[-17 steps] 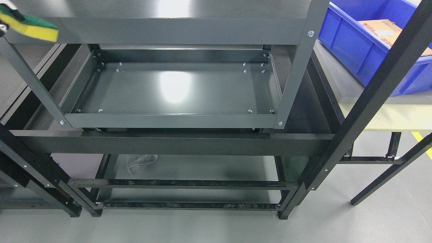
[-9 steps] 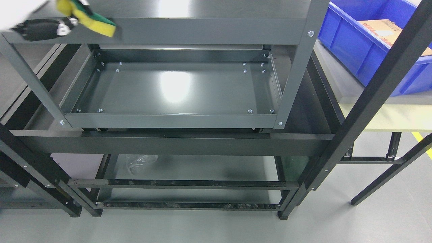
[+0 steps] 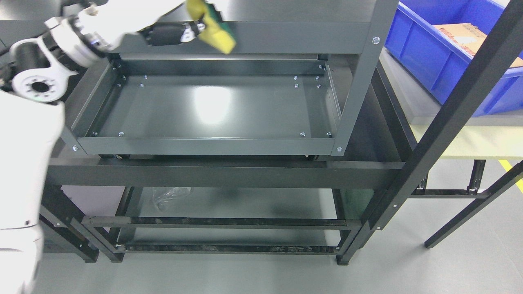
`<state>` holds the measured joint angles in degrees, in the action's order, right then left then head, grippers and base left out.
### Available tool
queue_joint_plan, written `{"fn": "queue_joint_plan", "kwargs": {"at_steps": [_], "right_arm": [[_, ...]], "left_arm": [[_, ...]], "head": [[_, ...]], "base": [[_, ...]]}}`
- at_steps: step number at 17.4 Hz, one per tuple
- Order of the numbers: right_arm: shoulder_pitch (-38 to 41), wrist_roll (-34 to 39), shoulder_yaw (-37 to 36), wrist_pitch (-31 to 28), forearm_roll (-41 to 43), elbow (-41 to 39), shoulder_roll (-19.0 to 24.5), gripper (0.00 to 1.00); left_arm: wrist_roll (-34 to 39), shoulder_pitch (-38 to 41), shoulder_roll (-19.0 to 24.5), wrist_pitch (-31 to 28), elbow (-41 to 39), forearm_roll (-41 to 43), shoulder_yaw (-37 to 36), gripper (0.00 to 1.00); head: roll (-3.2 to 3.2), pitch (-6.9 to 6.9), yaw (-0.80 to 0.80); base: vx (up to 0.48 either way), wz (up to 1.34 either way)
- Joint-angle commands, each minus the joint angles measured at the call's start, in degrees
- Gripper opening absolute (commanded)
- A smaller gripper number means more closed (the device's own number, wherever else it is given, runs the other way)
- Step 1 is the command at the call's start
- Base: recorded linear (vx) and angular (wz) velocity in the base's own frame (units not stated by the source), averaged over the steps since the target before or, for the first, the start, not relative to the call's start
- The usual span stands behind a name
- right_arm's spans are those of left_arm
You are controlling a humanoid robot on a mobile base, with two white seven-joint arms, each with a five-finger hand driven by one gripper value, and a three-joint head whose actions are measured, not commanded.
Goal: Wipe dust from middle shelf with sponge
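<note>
Floor: grey floor [image 3: 408,269] lies nearest, under the black frame rails.
Lower level: crumpled clear plastic bag [image 3: 171,196] sits below the tray-like shelves, well apart from the work.
Left arm: white left arm [image 3: 24,163] rises along the picture's left edge and reaches rightward across the top.
Middle shelf: middle shelf [image 3: 212,110] is a dark grey metal tray with a raised lip and screws at the corners; no dust shows under the glare, and nothing lies on it.
Robot hand: left robot hand [image 3: 171,32] is closed around the sponge, the finger detail partly blurred.
Sponge: yellow-and-green sponge [image 3: 214,30] hangs tilted from that grip, in front of the upper shelf's front rail [image 3: 286,36], above the middle shelf's back edge and not touching it.
Step in hand: carrying the sponge level to the right, across the front of the shelves, as I judge it.
Doing it well: pass under the upper rail, flatten the sponge onto the surface, then sweep in overlapping strokes into the corners.
Right arm: not visible.
Far side: blue plastic bin [image 3: 449,53] stands on a pale desk [image 3: 470,143] to the right.
</note>
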<state>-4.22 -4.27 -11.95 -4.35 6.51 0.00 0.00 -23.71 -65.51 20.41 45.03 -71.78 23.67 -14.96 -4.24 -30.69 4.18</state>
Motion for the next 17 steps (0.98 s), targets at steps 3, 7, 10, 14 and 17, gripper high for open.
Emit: {"fn": "queue_joint_plan", "kwargs": {"at_steps": [3,7,10,14,17], "right_arm": [[0.0,0.05,0.0,-0.04,0.0,-1.0,-1.0,1.0],[0.0,0.05,0.0,-0.04,0.0,-1.0,-1.0,1.0],[0.0,0.05,0.0,-0.04,0.0,-1.0,-1.0,1.0],[0.0,0.05,0.0,-0.04,0.0,-1.0,-1.0,1.0],[0.0,0.05,0.0,-0.04,0.0,-1.0,-1.0,1.0]], "left_arm": [[0.59,-5.33,-19.41,-0.03,7.97,0.94,-3.76,0.01],[0.68,-3.32,-19.41,-0.03,7.36,-10.17,-7.08,0.01],[1.11,3.35,-19.41,-0.03,2.01,-23.73,-11.91,0.01],[8.92,15.29,-19.41,-0.03,-4.84,-33.49,-24.02,0.01],[10.69,21.01,-19.41,-0.03,-8.63,-36.33,-30.8,0.01]], "head": [[0.0,0.0,0.0],[0.0,0.0,0.0],[0.0,0.0,0.0],[0.0,0.0,0.0],[0.0,0.0,0.0]], "base": [[0.0,0.0],[0.0,0.0],[0.0,0.0],[0.0,0.0],[0.0,0.0]]}}
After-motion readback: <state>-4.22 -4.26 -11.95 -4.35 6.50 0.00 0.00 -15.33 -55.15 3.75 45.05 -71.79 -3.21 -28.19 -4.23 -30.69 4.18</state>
